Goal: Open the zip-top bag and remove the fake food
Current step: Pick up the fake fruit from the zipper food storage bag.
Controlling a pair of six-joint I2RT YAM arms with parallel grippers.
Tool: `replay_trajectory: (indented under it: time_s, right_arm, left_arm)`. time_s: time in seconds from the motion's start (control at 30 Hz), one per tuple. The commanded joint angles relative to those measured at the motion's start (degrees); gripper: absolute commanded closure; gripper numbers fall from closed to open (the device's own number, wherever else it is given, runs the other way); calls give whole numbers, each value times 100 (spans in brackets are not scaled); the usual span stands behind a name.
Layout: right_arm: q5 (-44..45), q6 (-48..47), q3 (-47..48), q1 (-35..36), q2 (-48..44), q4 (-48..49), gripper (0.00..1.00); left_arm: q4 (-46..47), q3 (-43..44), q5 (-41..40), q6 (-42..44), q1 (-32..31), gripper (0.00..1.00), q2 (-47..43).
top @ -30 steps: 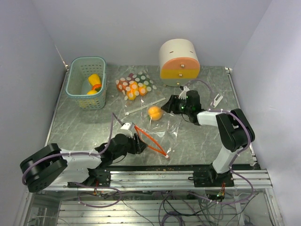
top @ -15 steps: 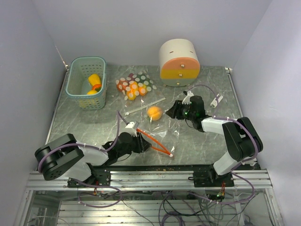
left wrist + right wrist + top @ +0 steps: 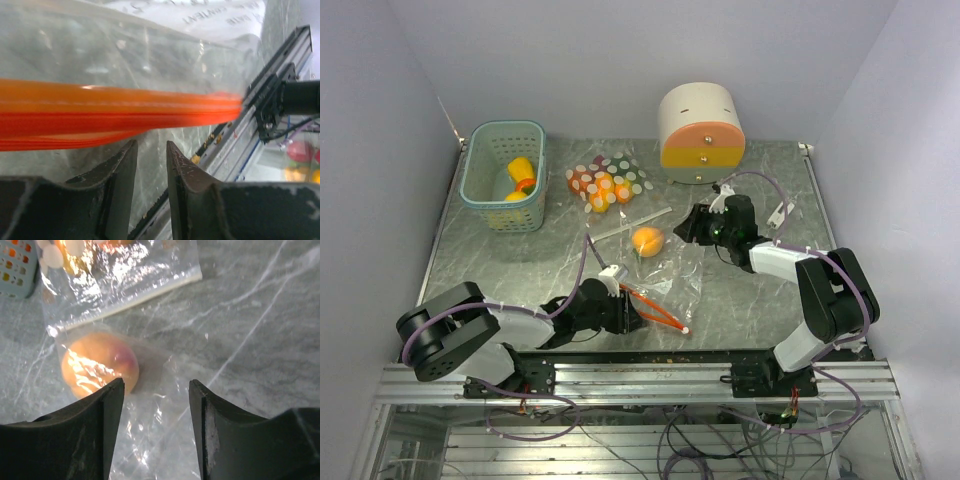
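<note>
Right gripper (image 3: 155, 390) gapes near the orange fruit (image 3: 97, 365) inside the bag (image 3: 150, 450); left gripper (image 3: 151, 150) hold unclear. Film looks limp, slippery; pinch the stiffer zip strip (image 3: 115, 107).

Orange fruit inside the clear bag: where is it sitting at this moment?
In the top view the orange fruit lies mid-table, inside the far end of the zip-top bag, just left of the open right gripper.

Clear zip-top bag (image 3: 680, 280) holds orange fruit (image 3: 648, 240); left pincer (image 3: 634, 314) at its orange zip (image 3: 658, 312); right pincer (image 3: 688, 226) beside fruit.
</note>
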Motion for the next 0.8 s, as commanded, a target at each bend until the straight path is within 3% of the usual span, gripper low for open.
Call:
replay_trajectory:
  time_s: [0.0, 0.13, 0.3, 0.6, 0.77]
  right_arm:
    - [66, -70, 353, -71, -50, -29, 41]
    - [-92, -17, 600, -110, 301, 107, 30]
    - [-312, 132, 701, -144, 655, 299, 30]
    - [-209, 84, 524, -168, 685, 411, 34]
    - [-170, -71, 487, -232, 933, 790, 32]
  left_arm:
    - [19, 20, 950, 226, -72, 60, -35]
    - [782, -20, 1510, 41, -77, 61, 343]
    - [2131, -174, 1462, -548, -75, 62, 844]
    - [1851, -160, 102, -580, 137, 70, 338]
    - [878, -259, -960, -589, 181, 71, -552]
